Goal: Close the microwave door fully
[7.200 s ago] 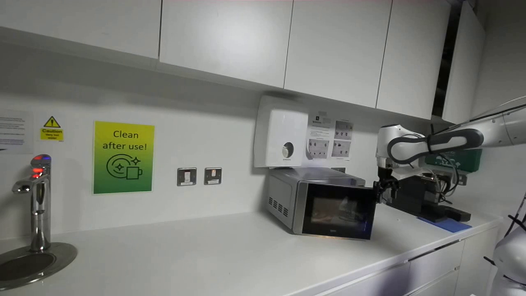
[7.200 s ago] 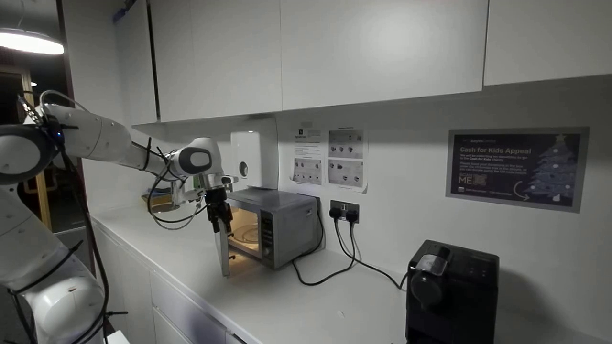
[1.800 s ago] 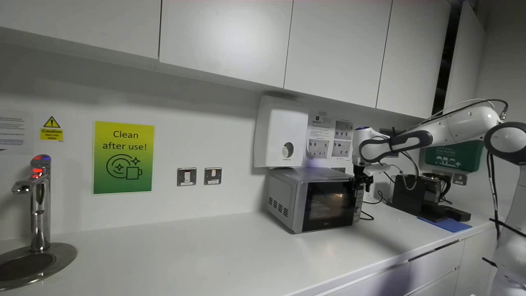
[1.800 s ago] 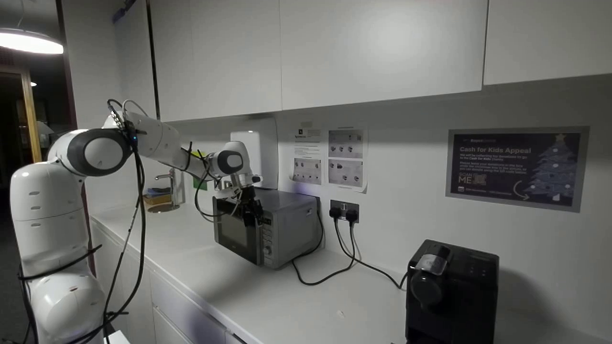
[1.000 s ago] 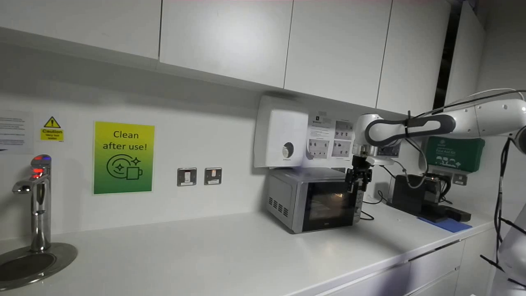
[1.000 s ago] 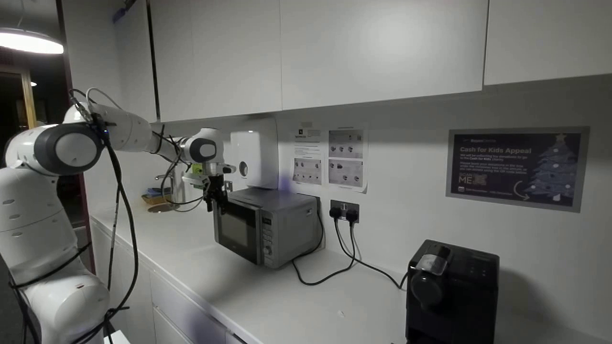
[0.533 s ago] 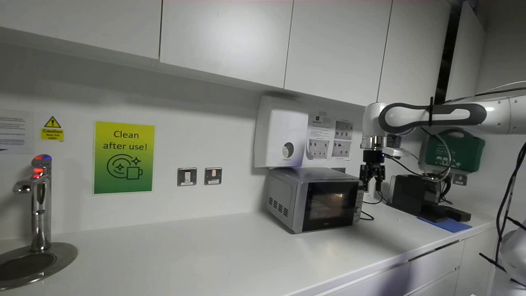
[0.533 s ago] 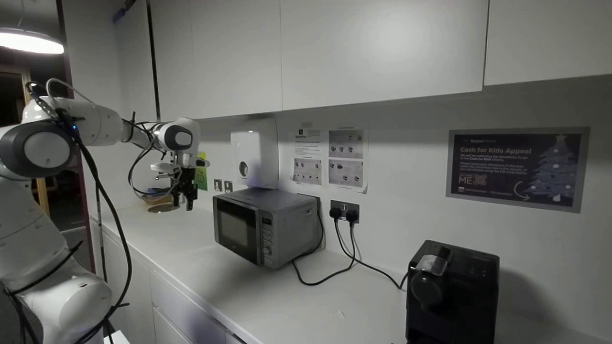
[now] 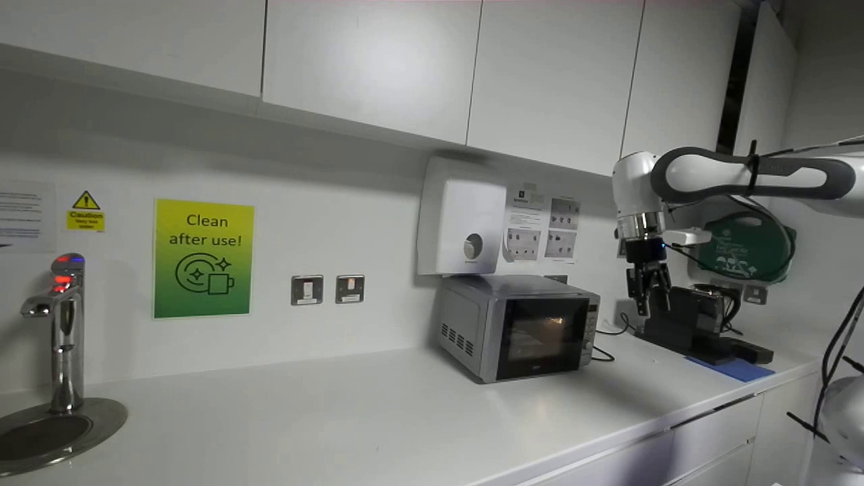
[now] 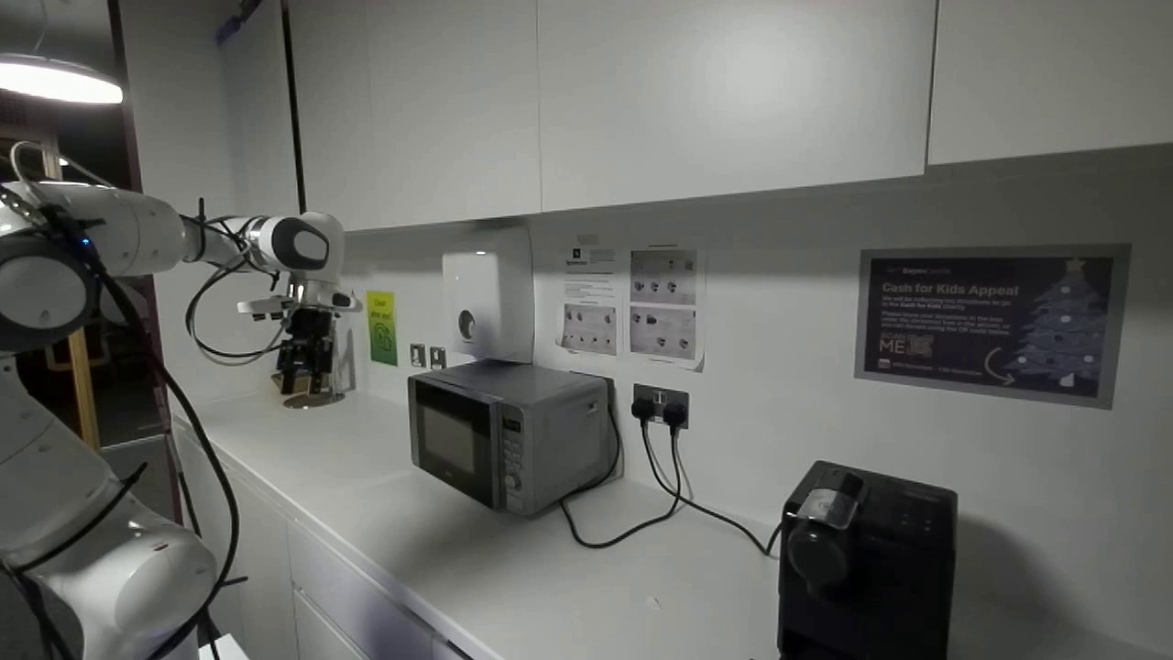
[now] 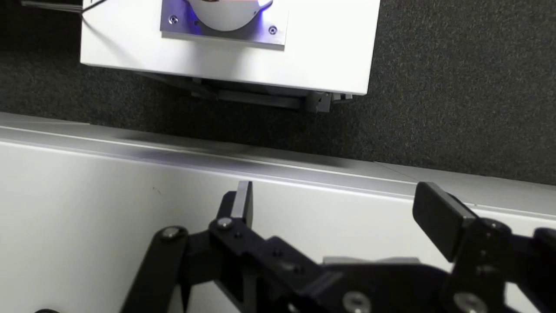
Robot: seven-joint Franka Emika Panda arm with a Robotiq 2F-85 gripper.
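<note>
Hovering over desk [image 10: 531, 582] near its front edge, hand [image 11: 338, 202] with jaws spread wide, apart from microwave [image 10: 564, 440], door [image 10: 454, 440] sitting flush with microwave front

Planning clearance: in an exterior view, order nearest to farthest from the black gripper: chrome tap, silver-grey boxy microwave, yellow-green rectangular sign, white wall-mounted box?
1. Microwave: left of the gripper.
2. White box: higher, farther back.
3. Sign: farther left.
4. Tap: far left.
</note>
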